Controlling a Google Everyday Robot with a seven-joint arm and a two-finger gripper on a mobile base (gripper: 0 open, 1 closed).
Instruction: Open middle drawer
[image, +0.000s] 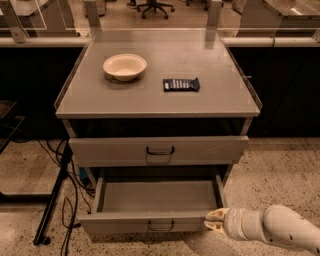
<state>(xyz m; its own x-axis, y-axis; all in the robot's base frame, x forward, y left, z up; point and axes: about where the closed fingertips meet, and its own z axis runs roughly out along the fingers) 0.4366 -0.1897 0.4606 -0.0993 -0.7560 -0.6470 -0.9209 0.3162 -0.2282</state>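
Observation:
The middle drawer (155, 197) is pulled out below the taller-fronted top drawer (159, 150). Its plain grey tray is bare, and its low flat front carries a small dark loop handle (161, 226). My gripper (216, 221) is low at the right, just off the drawer's front right corner, with the white arm (272, 228) running off to the lower right. It is beside the drawer front, well to the right of the handle, and holds nothing that I can see.
On the cabinet top (150, 100) are a cream bowl (125, 66) and a dark snack packet (181, 84). A black stand leg and cables (55, 200) are on the floor at the left. Speckled floor (280, 170) lies at the right.

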